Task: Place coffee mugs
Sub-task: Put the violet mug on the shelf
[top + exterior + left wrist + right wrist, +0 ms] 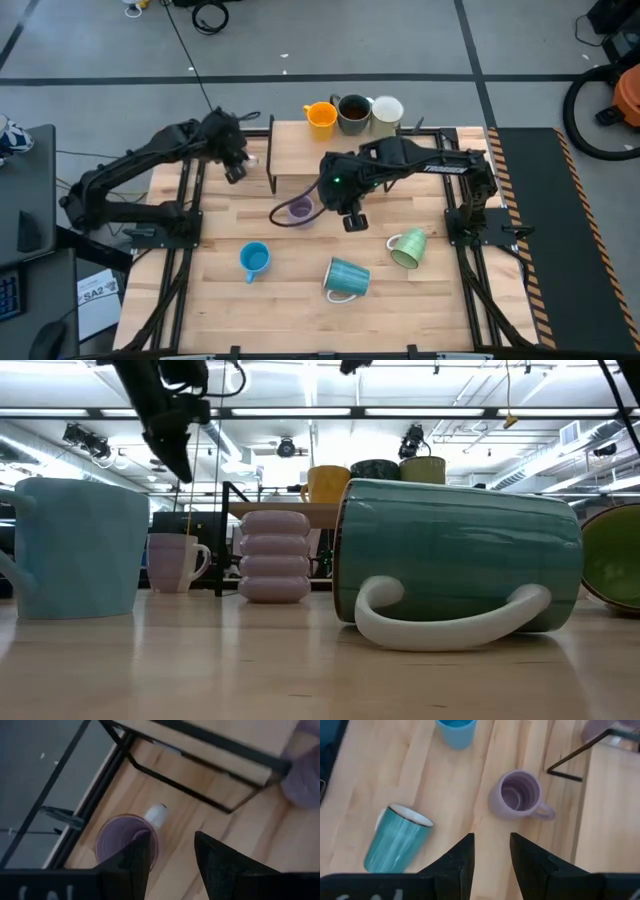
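While three mugs [353, 113] sit atop the shelf [290, 152], right gripper [353, 221] hovers fingers parted beside the ribbed lavender mug [299, 209], left gripper [236, 172] parted over the second lavender mug [126, 841] off the shelf's left end.

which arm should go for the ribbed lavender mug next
Right, probably. The right gripper hangs open just beside the ribbed lavender mug, which stands upright in its wrist view. The left gripper is open too, but over the other lavender mug at the shelf's left end.
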`<control>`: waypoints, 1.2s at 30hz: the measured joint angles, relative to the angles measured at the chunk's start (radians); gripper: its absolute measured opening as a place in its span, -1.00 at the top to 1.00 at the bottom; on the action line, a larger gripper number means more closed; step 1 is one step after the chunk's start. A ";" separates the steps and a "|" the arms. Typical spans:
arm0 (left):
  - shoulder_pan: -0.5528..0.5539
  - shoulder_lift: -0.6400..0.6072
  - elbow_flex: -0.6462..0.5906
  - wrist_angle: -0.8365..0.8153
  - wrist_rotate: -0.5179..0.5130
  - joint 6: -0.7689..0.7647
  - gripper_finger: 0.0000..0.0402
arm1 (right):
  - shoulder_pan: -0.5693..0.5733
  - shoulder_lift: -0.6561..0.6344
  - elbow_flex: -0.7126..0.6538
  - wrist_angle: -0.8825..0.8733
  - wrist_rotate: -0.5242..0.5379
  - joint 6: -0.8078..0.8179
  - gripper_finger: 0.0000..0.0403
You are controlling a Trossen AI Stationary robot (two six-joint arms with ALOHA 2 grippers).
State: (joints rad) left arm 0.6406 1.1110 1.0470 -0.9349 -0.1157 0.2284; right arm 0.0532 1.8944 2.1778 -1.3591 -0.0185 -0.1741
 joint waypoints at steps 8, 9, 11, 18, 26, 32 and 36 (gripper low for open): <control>0.093 0.001 -0.014 -0.086 0.137 0.259 0.21 | -0.001 0.001 -0.038 0.013 0.000 0.000 0.35; 0.097 0.001 -0.030 -0.088 0.138 0.264 0.21 | -0.001 0.001 -0.038 0.014 0.000 0.000 0.35; 0.108 0.002 -0.067 -0.081 0.137 0.288 0.21 | -0.001 0.001 -0.038 0.021 0.000 -0.001 0.36; 0.121 0.002 -0.220 0.071 0.086 0.334 0.21 | -0.001 0.001 -0.038 0.043 0.000 -0.006 0.35; 0.124 0.002 -0.285 0.225 0.024 0.346 0.21 | -0.001 0.001 -0.038 0.044 0.000 -0.008 0.35; 0.146 0.002 -0.304 0.261 0.019 0.339 0.21 | -0.001 0.001 -0.038 0.044 0.000 -0.008 0.35; 0.163 0.002 -0.304 0.254 0.019 0.327 0.21 | -0.001 0.001 -0.038 0.043 0.000 -0.008 0.36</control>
State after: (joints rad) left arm 0.8040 1.1133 0.7425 -0.6811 -0.0964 0.5559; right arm 0.0521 1.8950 2.1403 -1.3159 -0.0185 -0.1818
